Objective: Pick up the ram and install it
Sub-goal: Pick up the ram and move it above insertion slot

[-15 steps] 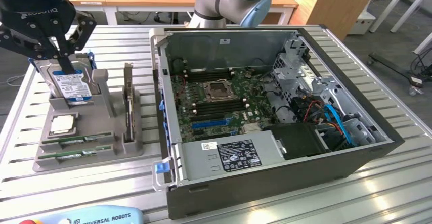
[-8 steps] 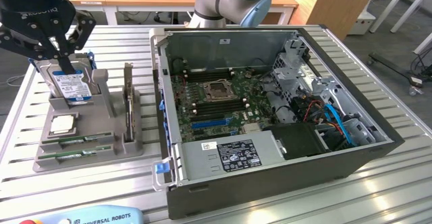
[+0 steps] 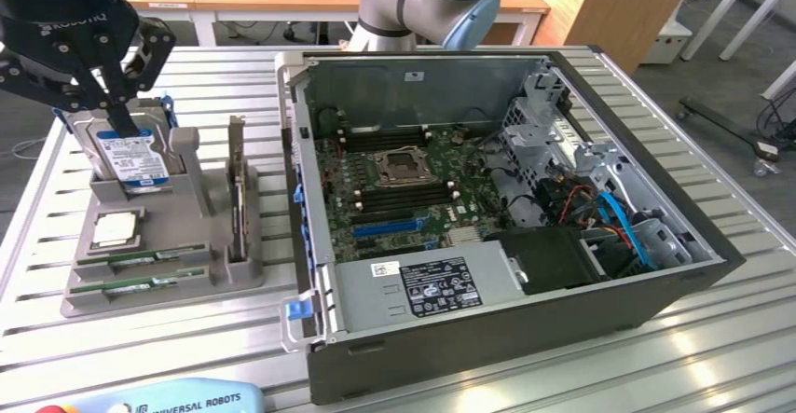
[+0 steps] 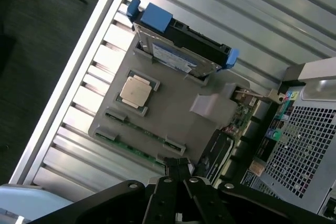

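- My black two-finger gripper [image 3: 112, 119]: fingers pressed together on nothing, poised above one end of the grey moulded parts holder [image 3: 186, 231].
- Long green ram stick [image 3: 137, 262] with black chips: stands on its long edge in a slot at that end of the holder, with a twin [image 3: 134, 285] just beside it. I judge the long edges are left exposed for pinching.
- Silver hard drive [image 3: 130, 157] with a blue-white label: stands upright at the holder's opposite end.
- Silver square processor [image 3: 115, 229]: sits mid-holder.
- Dark expansion card [image 3: 237, 185]: stands upright on the holder's side facing the open black computer case [image 3: 523, 320].
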